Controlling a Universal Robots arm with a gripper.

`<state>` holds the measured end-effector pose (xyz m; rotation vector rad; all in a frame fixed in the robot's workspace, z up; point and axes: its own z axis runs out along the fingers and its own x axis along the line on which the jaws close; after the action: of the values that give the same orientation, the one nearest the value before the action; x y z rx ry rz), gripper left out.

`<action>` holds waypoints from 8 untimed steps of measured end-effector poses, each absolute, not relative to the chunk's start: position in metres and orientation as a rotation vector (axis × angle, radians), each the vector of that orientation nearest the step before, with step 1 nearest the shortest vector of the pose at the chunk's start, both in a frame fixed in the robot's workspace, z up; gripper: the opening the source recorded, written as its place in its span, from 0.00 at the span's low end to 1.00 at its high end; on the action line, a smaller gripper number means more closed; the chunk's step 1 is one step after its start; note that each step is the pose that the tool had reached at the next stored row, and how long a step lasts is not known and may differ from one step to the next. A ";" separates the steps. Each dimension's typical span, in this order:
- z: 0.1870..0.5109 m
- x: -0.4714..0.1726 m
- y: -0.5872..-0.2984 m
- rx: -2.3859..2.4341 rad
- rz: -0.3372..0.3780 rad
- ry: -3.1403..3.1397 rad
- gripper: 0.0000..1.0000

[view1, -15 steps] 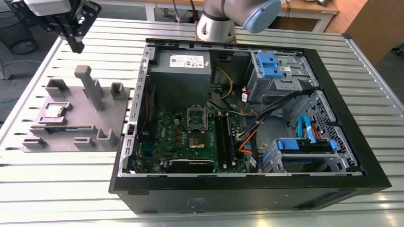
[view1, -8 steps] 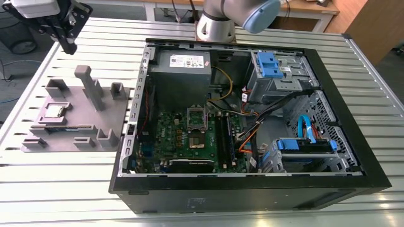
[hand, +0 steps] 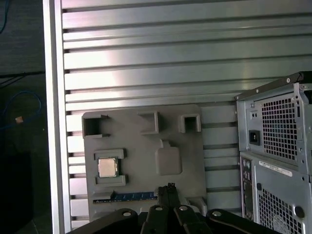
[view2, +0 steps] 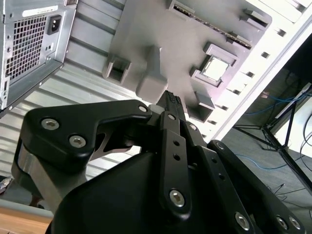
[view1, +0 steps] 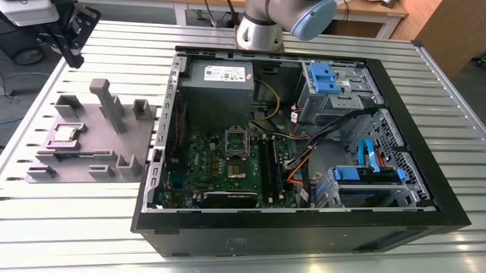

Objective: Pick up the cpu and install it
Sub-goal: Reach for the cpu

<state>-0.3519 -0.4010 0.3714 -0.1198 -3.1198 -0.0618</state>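
Note:
The cpu (view1: 67, 133) is a small silvery square lying in a recess of the grey holder plate (view1: 114, 142) at the exterior view's left, beside the open computer case. Both wrist views look down on the cpu (hand: 107, 167) (view2: 217, 68) in its recess. My gripper (view1: 73, 60) hangs high above the table beyond the plate, well apart from the cpu. Its black fingers (hand: 168, 189) (view2: 170, 100) are pressed together with nothing between them. On the green motherboard, the silver-framed socket (view1: 237, 142) lies with its dark centre exposed.
A tall grey post (view1: 108, 102) and several raised blocks stand on the holder plate. A blue memory stick (hand: 131, 196) lies in a slot near the cpu. The case (view1: 304, 142) holds a power supply (view1: 218, 77), blue drive brackets and cables. The slatted metal table (view1: 76, 216) surrounds both.

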 end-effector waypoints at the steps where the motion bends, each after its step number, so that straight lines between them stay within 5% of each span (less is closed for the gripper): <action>1: 0.371 -0.354 -0.401 -0.120 -0.061 -3.120 0.11; 8: 0.365 -0.367 -0.401 -0.120 -0.056 -3.119 0.11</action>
<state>-0.3674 -0.4014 0.3647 -0.1198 -3.1189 -0.0558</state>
